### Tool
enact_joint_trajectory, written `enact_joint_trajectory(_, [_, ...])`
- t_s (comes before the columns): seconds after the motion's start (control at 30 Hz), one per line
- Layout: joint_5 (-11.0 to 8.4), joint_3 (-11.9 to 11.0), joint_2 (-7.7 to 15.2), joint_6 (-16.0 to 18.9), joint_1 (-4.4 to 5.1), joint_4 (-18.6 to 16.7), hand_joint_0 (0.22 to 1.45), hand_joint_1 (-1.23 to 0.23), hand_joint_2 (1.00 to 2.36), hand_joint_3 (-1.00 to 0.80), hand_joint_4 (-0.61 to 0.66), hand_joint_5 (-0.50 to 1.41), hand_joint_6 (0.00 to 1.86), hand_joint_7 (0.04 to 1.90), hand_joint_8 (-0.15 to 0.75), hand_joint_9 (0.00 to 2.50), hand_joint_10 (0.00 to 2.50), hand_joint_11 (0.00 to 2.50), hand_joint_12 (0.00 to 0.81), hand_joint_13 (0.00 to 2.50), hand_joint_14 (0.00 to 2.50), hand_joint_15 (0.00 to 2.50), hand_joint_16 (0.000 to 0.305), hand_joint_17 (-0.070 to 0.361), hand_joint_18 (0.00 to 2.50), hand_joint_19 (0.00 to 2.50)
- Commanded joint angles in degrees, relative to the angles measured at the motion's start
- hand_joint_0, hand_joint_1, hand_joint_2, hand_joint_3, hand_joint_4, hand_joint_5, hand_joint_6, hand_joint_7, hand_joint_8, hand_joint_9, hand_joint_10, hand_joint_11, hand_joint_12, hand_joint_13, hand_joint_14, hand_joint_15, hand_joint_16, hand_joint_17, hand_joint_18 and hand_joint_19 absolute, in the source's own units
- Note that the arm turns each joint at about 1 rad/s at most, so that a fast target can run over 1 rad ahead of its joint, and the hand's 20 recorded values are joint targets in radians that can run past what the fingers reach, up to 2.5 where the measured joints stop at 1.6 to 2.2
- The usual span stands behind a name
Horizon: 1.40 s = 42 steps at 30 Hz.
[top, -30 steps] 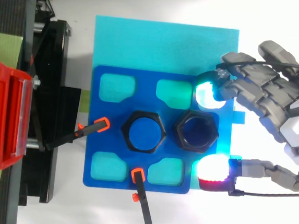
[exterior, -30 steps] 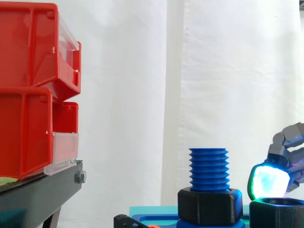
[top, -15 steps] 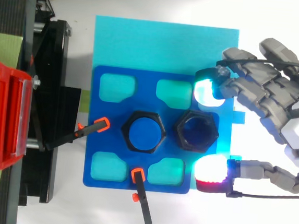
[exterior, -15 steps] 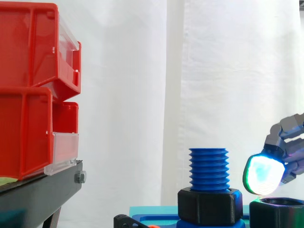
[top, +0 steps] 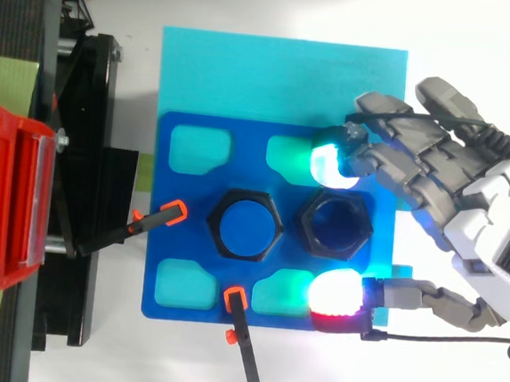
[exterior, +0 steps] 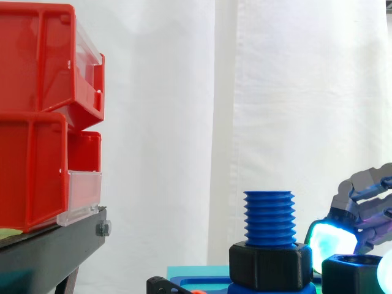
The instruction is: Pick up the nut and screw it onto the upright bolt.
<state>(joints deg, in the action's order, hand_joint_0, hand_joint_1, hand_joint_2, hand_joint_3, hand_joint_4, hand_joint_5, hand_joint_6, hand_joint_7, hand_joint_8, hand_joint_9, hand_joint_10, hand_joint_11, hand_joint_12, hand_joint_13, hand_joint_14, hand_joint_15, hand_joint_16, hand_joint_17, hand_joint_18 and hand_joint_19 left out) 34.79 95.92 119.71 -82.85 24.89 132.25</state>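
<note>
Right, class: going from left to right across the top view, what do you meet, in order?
Red bin → black stand → upright bolt → loose nut → palm of the hand.

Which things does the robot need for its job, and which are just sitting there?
For the job: hand, nut, bolt.
Just sitting there: red bins, black stand, clamps.
</note>
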Motion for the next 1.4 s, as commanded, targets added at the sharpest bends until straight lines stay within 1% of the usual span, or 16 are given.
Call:
enact_joint_trajectory(0.0, [0.19,-0.47,0.17,1.02,-0.02,3.01,0.31,-0.57,1.00,-0.50,0.26,-0.22,0.50,0.90,0.333,0.36,0.00,0.05,0.458,0.31,0.00,0.00,0.070,0.159,0.42,0.16])
enact_joint_trajectory(0.07, [0.02,-0.56,0.26,2.07,0.07,4.59,0.32,-0.57,1.00,-0.50,0.26,-0.22,0.50,0.91,0.331,0.36,0.00,0.05,0.456,0.31,0.00,0.00,0.070,0.158,0.42,0.16])
enact_joint_trajectory(0.2, [0.02,-0.56,0.17,2.78,0.16,4.42,0.34,-0.58,1.00,-0.50,0.27,-0.21,0.50,0.92,0.329,0.37,0.00,0.05,0.444,0.33,0.00,0.00,0.068,0.152,0.43,0.16])
enact_joint_trajectory(0.27, [0.11,-0.56,0.26,2.78,0.07,4.24,0.37,-0.59,1.00,-0.50,0.27,-0.20,0.50,0.96,0.319,0.42,0.00,0.06,0.427,0.35,0.00,0.00,0.064,0.145,0.45,0.17])
enact_joint_trajectory(0.33, [0.28,-0.56,0.26,2.78,0.07,4.06,0.43,-0.63,1.00,-0.50,0.26,-0.19,0.50,1.00,0.297,0.47,0.00,0.09,0.394,0.41,0.00,0.02,0.057,0.129,0.48,0.19])
enact_joint_trajectory(0.47, [0.28,-0.56,0.17,2.78,0.07,3.80,0.47,-0.66,1.00,-0.50,0.25,-0.18,0.50,1.05,0.291,0.55,0.00,0.13,0.370,0.46,0.00,0.03,0.051,0.116,0.52,0.21])
enact_joint_trajectory(0.57, [0.28,-0.56,0.17,2.69,0.07,3.80,0.52,-0.69,1.00,-0.50,0.23,-0.16,0.50,1.11,0.279,0.61,0.00,0.16,0.346,0.52,0.00,0.05,0.046,0.104,0.55,0.22])
enact_joint_trajectory(0.63, [0.28,-0.56,0.26,2.69,-0.02,3.80,0.54,-0.70,1.00,-0.50,0.21,-0.15,0.50,1.19,0.273,0.66,0.01,0.19,0.335,0.54,0.00,0.05,0.044,0.099,0.56,0.21])
enact_joint_trajectory(0.73, [0.28,-0.56,0.17,2.69,-0.10,3.80,0.56,-0.70,1.00,-0.50,0.20,-0.14,0.50,1.26,0.271,0.69,0.01,0.22,0.327,0.56,0.00,0.06,0.042,0.094,0.58,0.21])
enact_joint_trajectory(0.93, [0.28,-0.56,0.17,2.69,-0.10,3.98,0.58,-0.69,1.00,-0.50,0.19,-0.15,0.54,1.23,0.269,0.73,0.01,0.25,0.324,0.59,0.00,0.07,0.040,0.091,0.58,0.21])
enact_joint_trajectory(1.13, [0.02,-2.23,0.17,2.78,-0.10,4.94,0.58,-0.69,1.00,-0.50,0.20,-0.15,0.54,1.22,0.271,0.74,0.01,0.25,0.323,0.59,0.00,0.08,0.040,0.090,0.59,0.22])
enact_joint_trajectory(1.2, [0.11,-4.07,0.17,2.87,-0.19,7.14,0.58,-0.69,1.00,-0.50,0.20,-0.15,0.54,1.22,0.271,0.74,0.01,0.25,0.322,0.59,0.00,0.07,0.040,0.090,0.59,0.22])
enact_joint_trajectory(1.23, [0.19,-4.25,0.17,2.95,-0.19,7.76,0.58,-0.69,1.00,-0.50,0.20,-0.14,0.54,1.22,0.271,0.74,0.01,0.25,0.323,0.59,0.00,0.07,0.040,0.090,0.59,0.22])
enact_joint_trajectory(1.3, [0.02,-5.04,0.17,3.48,-0.28,10.48,0.58,-0.69,1.00,-0.50,0.20,-0.14,0.54,1.22,0.274,0.74,0.01,0.25,0.323,0.59,0.00,0.08,0.040,0.090,0.58,0.22])
enact_joint_trajectory(1.33, [0.02,-5.13,0.17,4.18,-0.28,11.62,0.57,-0.69,1.00,-0.50,0.21,-0.14,0.54,1.22,0.273,0.74,0.01,0.25,0.324,0.59,0.00,0.07,0.040,0.090,0.58,0.22])
enact_joint_trajectory(1.37, [-0.16,-5.13,0.09,5.77,-0.37,12.59,0.57,-0.69,1.00,-0.50,0.21,-0.14,0.54,1.22,0.273,0.74,0.01,0.26,0.324,0.60,0.00,0.07,0.040,0.090,0.58,0.22])
